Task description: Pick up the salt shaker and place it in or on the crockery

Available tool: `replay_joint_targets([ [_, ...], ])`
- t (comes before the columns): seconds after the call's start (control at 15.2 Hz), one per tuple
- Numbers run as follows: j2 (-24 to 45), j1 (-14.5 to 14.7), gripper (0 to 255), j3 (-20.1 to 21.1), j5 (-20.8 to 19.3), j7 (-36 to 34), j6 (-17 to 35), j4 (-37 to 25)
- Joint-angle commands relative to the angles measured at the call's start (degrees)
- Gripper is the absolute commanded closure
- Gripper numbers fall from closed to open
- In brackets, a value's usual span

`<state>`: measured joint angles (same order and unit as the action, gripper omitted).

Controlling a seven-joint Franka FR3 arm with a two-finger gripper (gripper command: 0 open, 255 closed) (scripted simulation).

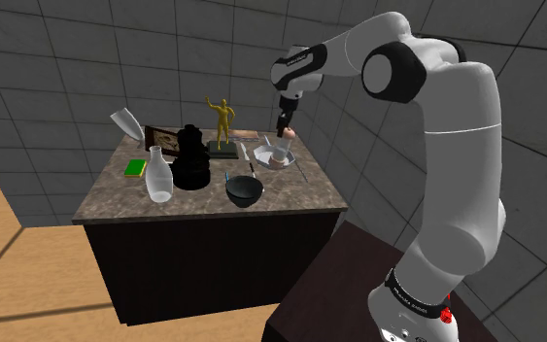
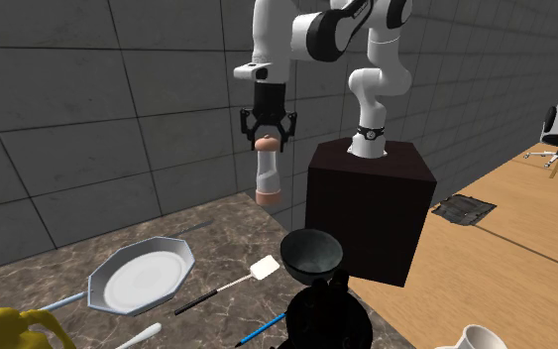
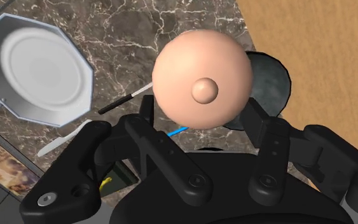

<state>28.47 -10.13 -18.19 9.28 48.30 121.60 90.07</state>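
My black gripper (image 2: 267, 127) is shut on the top of the salt shaker (image 2: 267, 174), a white cylinder with pinkish ends that hangs upright in the air above the marble counter (image 2: 217, 233). In the wrist view the shaker's round pink top (image 3: 203, 76) sits clasped between the fingers (image 3: 147, 121). The crockery is a grey octagonal plate (image 2: 103, 276) with a white centre, lying flat on the counter to the second exterior view's left of the shaker. In the shoulder view the gripper (image 1: 285, 124) holds the shaker (image 1: 284, 146) in front of the plate (image 1: 264, 161), not over it.
A dark bowl (image 2: 311, 253) stands near the counter's edge. A white spatula (image 2: 264, 266) and a blue-handled utensil (image 2: 263, 330) lie between plate and bowl. A tall black appliance (image 1: 191, 155), a white bottle (image 1: 158, 180), a green sponge (image 1: 135, 167) and a yellow figurine (image 1: 222, 119) stand further along.
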Motion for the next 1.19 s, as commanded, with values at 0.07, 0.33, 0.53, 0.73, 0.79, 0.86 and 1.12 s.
replay_joint_targets([
  [0.07, -0.4, 2.6, 255, 0.5, -0.8, -3.6, -1.9, -1.6],
  [0.33, 0.4, 5.7, 255, 1.3, -1.6, -8.3, -4.6, -5.1],
  [0.53, 1.5, 7.8, 255, 2.0, -2.1, -11.6, -6.9, -8.7],
  [0.73, 3.6, 10.0, 255, 2.8, -2.4, -15.3, -10.1, -13.9],
  [0.79, 3.8, 10.0, 255, 2.8, -2.3, -15.3, -9.4, -13.3],
  [0.86, 3.9, 10.1, 255, 2.8, -2.3, -15.2, -8.7, -12.8],
  [1.12, 4.6, 10.1, 255, 3.0, -2.1, -15.1, -6.0, -10.8],
])
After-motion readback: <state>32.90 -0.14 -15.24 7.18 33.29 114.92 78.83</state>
